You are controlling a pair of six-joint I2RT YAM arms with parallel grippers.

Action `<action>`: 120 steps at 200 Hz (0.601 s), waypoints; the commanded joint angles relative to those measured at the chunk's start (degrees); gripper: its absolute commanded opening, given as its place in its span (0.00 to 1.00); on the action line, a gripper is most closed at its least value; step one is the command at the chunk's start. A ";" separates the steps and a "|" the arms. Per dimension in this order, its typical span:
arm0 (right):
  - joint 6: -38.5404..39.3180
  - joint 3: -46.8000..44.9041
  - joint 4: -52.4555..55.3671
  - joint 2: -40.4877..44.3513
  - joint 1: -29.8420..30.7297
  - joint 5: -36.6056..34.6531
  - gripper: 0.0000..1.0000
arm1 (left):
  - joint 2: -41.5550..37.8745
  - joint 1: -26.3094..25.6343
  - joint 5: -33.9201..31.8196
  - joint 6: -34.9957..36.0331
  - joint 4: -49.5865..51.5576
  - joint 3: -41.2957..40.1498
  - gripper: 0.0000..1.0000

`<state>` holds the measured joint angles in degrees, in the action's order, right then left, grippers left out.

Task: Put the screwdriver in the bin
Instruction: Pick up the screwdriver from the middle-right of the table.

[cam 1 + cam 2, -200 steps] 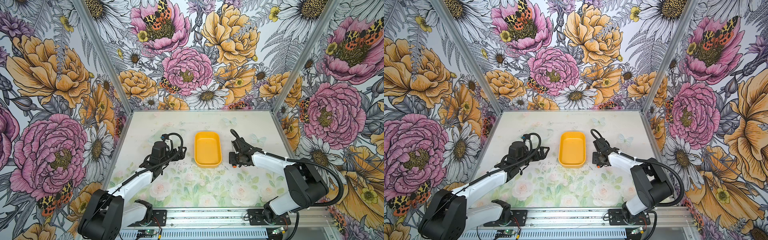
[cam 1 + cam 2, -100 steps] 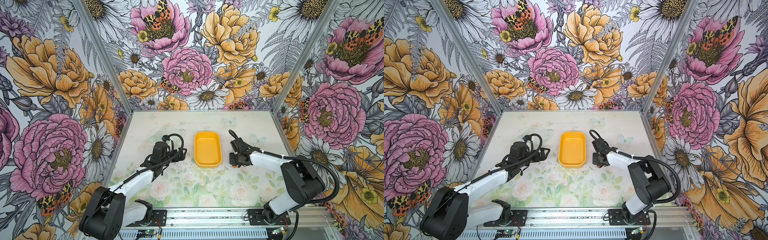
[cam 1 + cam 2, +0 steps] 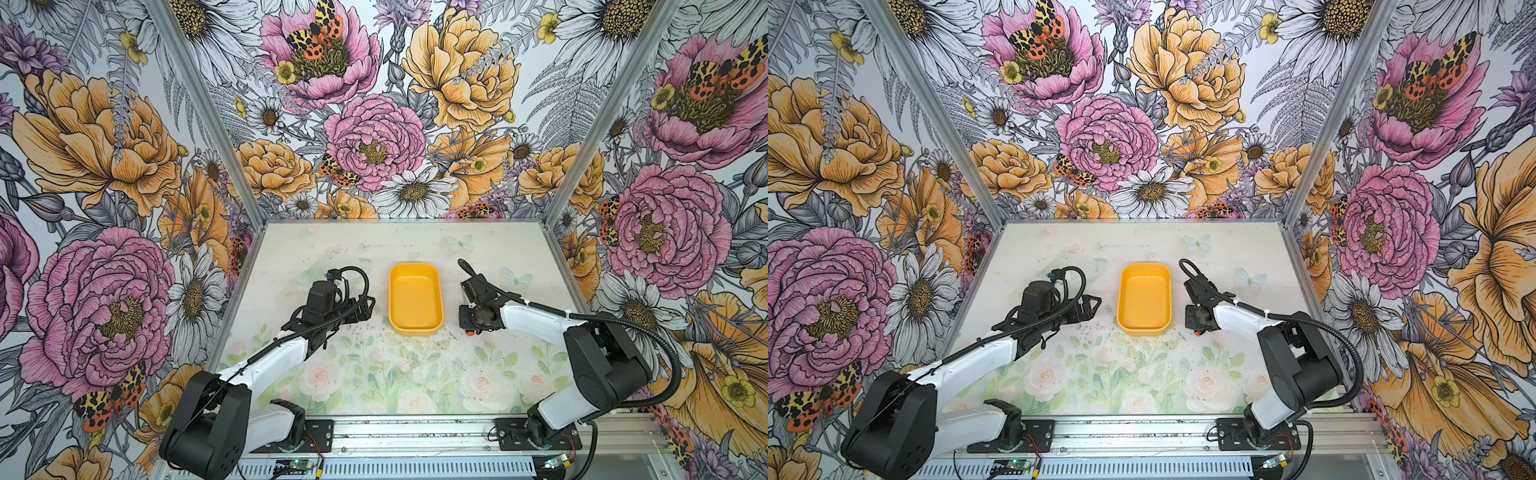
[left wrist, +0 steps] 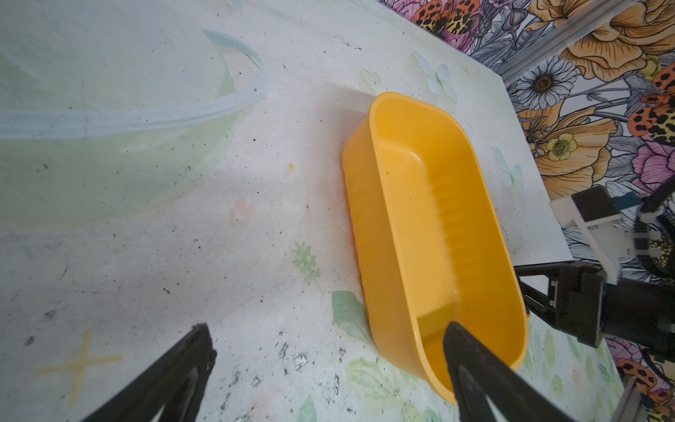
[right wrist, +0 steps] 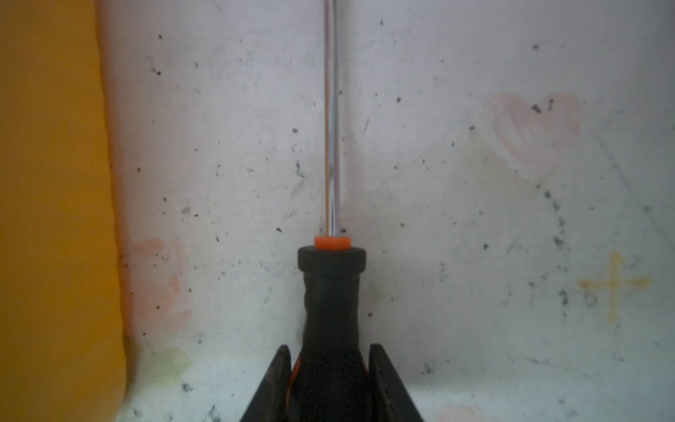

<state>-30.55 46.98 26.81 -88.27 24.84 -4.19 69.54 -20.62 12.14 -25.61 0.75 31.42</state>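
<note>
Low over table, right gripper clamps screwdriver.

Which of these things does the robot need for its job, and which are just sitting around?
For the job: screwdriver, bin, right gripper shut on the handle.
Just there: left gripper, open and empty; flowery table; flowery walls.

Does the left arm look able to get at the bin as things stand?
Probably yes: the open left gripper sits beside the bin with nothing between them; the right gripper, shut on the screwdriver, is on the far side.
</note>
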 commanded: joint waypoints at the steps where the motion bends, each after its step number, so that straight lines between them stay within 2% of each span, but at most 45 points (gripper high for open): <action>1: -1.01 3.06 1.35 5.73 0.14 -0.17 0.00 | 0.08 -0.47 1.59 -0.02 1.14 1.67 0.99; 35: -3.45 6.51 3.16 12.84 0.30 -2.49 0.00 | 0.08 -0.47 1.78 0.03 1.63 2.10 0.99; 71: -10.32 10.70 2.99 18.45 1.76 -7.97 0.00 | -0.09 -0.55 1.90 -0.17 1.98 2.07 0.99; 120: -14.93 18.50 3.08 16.34 6.77 -9.89 0.00 | -0.99 -0.51 1.60 0.18 3.80 2.25 0.99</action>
<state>-41.28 61.32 30.17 -70.52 29.56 -12.10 69.52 -20.67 12.78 -25.61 3.29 32.05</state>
